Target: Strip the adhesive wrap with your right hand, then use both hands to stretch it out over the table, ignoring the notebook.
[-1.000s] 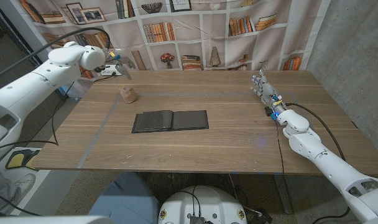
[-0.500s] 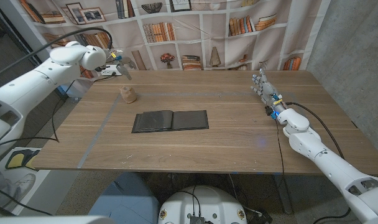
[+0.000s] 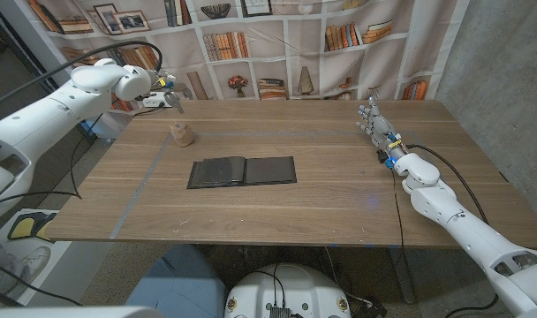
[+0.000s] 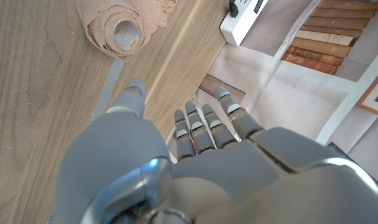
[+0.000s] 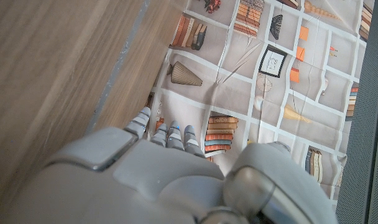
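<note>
The small tan roll of adhesive wrap (image 3: 181, 134) stands on the wooden tabletop (image 3: 339, 190), untouched, beyond the dark open notebook (image 3: 242, 170). My left hand (image 3: 167, 84) has drifted slightly farther back above the far corner, fingers (image 4: 201, 124) straight, holding nothing. My right hand (image 3: 371, 119) hasn't moved, fingers apart, empty. Stripping hasn't begun. I can read no writing.

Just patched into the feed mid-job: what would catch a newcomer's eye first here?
A dark notebook lies open at the middle of the wooden table. Beyond it toward the left far corner sits the small tan roll of adhesive wrap, untouched. The left robot hand hovers over that far corner, holding nothing; the right robot hand stands near the right edge, fingers pointing level toward the back.
</note>
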`<state>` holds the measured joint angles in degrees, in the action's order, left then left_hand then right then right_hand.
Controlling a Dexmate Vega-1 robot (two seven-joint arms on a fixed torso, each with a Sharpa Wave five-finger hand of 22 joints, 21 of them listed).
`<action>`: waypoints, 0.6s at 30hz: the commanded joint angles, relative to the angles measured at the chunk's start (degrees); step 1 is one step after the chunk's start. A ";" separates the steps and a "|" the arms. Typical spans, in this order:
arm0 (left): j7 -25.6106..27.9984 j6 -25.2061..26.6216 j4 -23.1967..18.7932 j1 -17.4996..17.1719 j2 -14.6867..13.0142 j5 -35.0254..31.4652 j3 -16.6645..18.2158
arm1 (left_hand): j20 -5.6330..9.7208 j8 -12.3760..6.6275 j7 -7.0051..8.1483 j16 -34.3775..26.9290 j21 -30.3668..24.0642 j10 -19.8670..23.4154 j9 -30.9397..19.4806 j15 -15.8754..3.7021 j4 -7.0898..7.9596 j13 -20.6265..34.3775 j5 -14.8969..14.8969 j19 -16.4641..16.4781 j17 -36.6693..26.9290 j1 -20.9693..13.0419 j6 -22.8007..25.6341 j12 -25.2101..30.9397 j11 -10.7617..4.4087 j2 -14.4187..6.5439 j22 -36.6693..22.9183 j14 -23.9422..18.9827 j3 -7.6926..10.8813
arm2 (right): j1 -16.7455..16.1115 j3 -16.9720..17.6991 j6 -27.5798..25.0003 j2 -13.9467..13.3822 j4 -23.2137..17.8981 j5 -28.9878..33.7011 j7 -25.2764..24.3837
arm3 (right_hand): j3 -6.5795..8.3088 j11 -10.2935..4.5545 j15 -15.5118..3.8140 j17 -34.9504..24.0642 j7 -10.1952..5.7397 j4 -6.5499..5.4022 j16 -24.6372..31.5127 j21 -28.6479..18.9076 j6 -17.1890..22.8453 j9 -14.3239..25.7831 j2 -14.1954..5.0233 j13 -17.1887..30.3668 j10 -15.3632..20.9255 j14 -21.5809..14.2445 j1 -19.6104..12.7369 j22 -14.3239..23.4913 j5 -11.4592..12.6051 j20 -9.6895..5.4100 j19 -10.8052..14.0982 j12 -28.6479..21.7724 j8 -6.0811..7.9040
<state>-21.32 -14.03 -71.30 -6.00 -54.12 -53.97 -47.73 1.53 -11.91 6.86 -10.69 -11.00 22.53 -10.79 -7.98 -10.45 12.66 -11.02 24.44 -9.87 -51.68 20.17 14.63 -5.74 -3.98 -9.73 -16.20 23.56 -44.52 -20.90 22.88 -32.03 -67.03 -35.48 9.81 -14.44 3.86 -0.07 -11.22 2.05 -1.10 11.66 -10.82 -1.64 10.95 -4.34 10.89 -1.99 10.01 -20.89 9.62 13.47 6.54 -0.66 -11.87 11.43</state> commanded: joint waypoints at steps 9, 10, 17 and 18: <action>3.15 -1.71 1.30 1.17 0.73 -8.08 -3.33 | -0.12 -0.30 0.68 -0.17 0.10 1.25 -0.23 -0.98 -0.15 0.10 0.28 -0.51 0.06 -3.33 1.30 0.24 -0.51 0.60 -0.12 -1.05 0.33 | -0.51 0.05 -0.54 0.14 -0.55 -0.04 -1.07 | -0.17 -0.05 -0.53 -0.06 0.10 0.14 -0.03 -0.05 0.26 0.03 0.00 0.22 0.22 1.05 -0.45 0.16 -0.22 0.06 0.29 0.05 0.12; 3.10 -1.70 1.43 1.22 0.82 -8.16 -3.39 | -0.12 -0.30 0.68 -0.18 0.10 1.25 -0.23 -0.98 -0.15 0.10 0.29 -0.51 0.06 -3.34 1.31 0.24 -0.50 0.62 -0.12 -1.06 0.33 | -0.45 0.01 -0.52 0.18 -0.42 -0.03 -0.99 | -0.17 -0.09 -0.53 -0.06 0.10 0.14 -0.02 -0.05 0.24 0.03 -0.01 0.22 0.22 1.03 -0.45 0.16 -0.22 0.11 0.29 0.05 0.11; 1.11 -0.96 1.72 1.70 1.49 -9.44 -4.17 | -0.16 -0.13 0.43 -0.13 0.09 1.13 -0.25 -0.96 -0.01 0.11 0.36 -0.59 0.07 -3.85 1.16 0.12 -0.56 0.96 -0.14 -1.20 0.16 | 0.00 -0.23 -0.41 0.49 0.23 0.16 -0.80 | -0.14 -0.08 -0.55 -0.07 0.17 0.15 -0.02 -0.06 0.24 0.03 -0.07 0.22 0.17 1.00 -0.44 0.16 -0.23 0.09 0.34 0.08 0.09; 1.15 -0.77 1.67 1.69 1.50 -9.77 -4.30 | -0.13 -0.03 0.54 -0.09 0.11 1.03 -0.25 -0.94 0.04 0.12 0.37 -0.68 0.06 -3.99 0.97 0.06 -0.46 1.00 -0.14 -1.14 0.12 | 0.00 -0.24 -0.53 0.50 0.18 0.18 -0.94 | -0.14 -0.08 -0.54 -0.07 0.17 0.15 -0.02 -0.05 0.22 0.04 -0.07 0.23 0.16 1.01 -0.44 0.16 -0.23 0.09 0.33 0.09 0.08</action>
<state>-18.92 -15.72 -69.96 -4.76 -53.27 -60.29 -50.72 1.50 -11.91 7.47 -10.69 -11.00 23.56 -10.79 -8.69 -10.66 12.65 -10.80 24.00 -9.59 -54.91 20.78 14.63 -6.14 -3.02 -9.73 -17.12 23.77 -44.83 -20.90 22.53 -31.94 -67.36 -35.43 9.06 -14.44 3.86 -0.07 -11.22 2.05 -1.11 11.66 -10.82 -1.64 10.95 -4.34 10.89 -1.99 10.01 -20.89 9.61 13.47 6.54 -0.66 -11.87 11.43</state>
